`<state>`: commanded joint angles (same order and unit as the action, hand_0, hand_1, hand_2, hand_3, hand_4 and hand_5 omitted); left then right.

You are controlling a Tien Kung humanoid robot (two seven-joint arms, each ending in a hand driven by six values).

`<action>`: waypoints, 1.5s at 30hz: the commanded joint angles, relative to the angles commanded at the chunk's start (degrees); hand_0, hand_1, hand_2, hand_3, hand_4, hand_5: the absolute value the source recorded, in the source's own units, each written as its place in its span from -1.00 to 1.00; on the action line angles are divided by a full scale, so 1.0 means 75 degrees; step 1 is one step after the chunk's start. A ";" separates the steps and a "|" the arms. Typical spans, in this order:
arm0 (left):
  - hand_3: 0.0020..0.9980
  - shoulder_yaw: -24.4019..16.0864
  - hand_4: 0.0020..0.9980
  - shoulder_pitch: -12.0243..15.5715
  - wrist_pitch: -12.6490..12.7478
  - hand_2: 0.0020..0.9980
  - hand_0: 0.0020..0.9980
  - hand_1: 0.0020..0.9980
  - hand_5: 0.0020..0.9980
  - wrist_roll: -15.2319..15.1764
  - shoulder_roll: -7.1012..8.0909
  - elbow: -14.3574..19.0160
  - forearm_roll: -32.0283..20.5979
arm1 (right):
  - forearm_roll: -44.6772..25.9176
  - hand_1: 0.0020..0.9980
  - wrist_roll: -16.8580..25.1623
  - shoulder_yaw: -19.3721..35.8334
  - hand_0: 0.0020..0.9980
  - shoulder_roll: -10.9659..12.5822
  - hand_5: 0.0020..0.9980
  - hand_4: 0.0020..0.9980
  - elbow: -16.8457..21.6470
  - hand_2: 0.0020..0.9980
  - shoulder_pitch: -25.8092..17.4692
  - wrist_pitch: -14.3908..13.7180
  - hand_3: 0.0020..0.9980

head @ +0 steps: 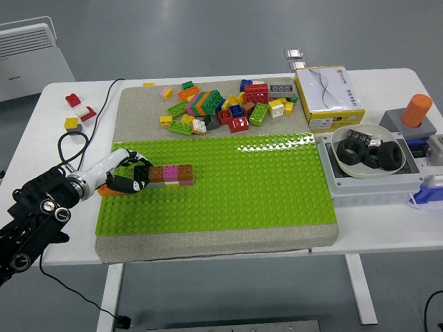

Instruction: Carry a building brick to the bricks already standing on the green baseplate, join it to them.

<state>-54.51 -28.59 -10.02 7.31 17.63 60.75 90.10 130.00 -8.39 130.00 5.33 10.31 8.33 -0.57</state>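
Robot's left hand [128, 177] working at the brick row on the green baseplate [228, 187].

Head view: the hand's fingers are curling around a dark brick [142, 172], pressing it against the left end of the brown, pink and brown brick row [172, 173], which is standing just right of the hand. Loose bricks [218, 105] are lying well beyond it.

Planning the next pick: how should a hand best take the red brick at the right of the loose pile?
Pinch the red brick across its long sides from above. It rests high in the pile with its studs up; neighbours crowd its lower part, so a low side approach looks blocked.
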 joint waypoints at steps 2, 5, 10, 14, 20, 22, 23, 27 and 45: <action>0.17 0.0002 0.35 -0.0006 -0.0003 0.80 0.89 0.88 -1.00 -0.0009 0.0001 -0.0006 0.0007 | 0.0000 0.25 0.0001 0.0000 0.33 0.0002 0.93 0.46 0.0000 0.26 0.0005 0.0000 0.43; 0.18 0.0010 0.38 -0.0014 -0.0009 0.79 0.89 0.88 -1.00 -0.0019 0.0007 -0.0013 0.0016 | 0.0000 0.25 0.0004 0.0000 0.33 0.0003 0.93 0.46 0.0000 0.26 0.0012 0.0001 0.43; 0.19 0.0009 0.42 -0.0028 -0.0020 0.80 0.89 0.88 -1.00 -0.0029 0.0012 -0.0032 0.0039 | 0.0000 0.25 0.0006 0.0000 0.33 0.0006 0.92 0.45 0.0000 0.26 0.0020 0.0001 0.43; 0.19 0.0003 0.42 -0.0032 -0.0031 0.80 0.89 0.88 -1.00 -0.0020 0.0008 -0.0038 0.0075 | 0.0000 0.25 0.0005 0.0000 0.33 0.0008 0.92 0.45 0.0000 0.26 0.0022 0.0000 0.43; 0.19 -0.0008 0.43 -0.0030 -0.0064 0.81 0.88 0.88 -1.00 0.0001 0.0010 -0.0039 0.0152 | 0.0000 0.25 0.0006 0.0000 0.33 0.0010 0.93 0.45 0.0000 0.26 0.0023 -0.0001 0.43; 0.22 -0.0013 0.48 -0.0032 -0.0076 0.81 0.89 0.89 -1.00 0.0006 0.0015 -0.0040 0.0172 | 0.0000 0.25 0.0005 0.0000 0.33 0.0011 0.92 0.45 0.0000 0.26 0.0024 -0.0001 0.43; 0.22 -0.0015 0.48 -0.0034 -0.0085 0.81 0.89 0.89 -1.00 0.0008 0.0017 -0.0040 0.0182 | 0.0000 0.25 0.0005 0.0000 0.33 0.0012 0.92 0.45 0.0000 0.26 0.0026 -0.0001 0.43; 0.22 -0.0010 0.48 -0.0037 -0.0113 0.81 0.89 0.89 -1.00 0.0011 0.0024 -0.0041 0.0203 | 0.0000 0.25 0.0004 0.0000 0.33 0.0012 0.92 0.45 0.0000 0.26 0.0030 -0.0001 0.43; 0.24 -0.0007 0.56 -0.0050 -0.0177 0.82 0.89 0.89 -1.00 -0.0013 0.0060 0.0031 0.0244 | 0.0000 0.25 -0.0006 0.0000 0.33 0.0014 0.92 0.44 0.0000 0.26 0.0028 0.0004 0.42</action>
<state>-54.56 -28.97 -11.35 7.21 18.08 60.98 91.93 130.00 -8.43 130.00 5.43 10.31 8.54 -0.54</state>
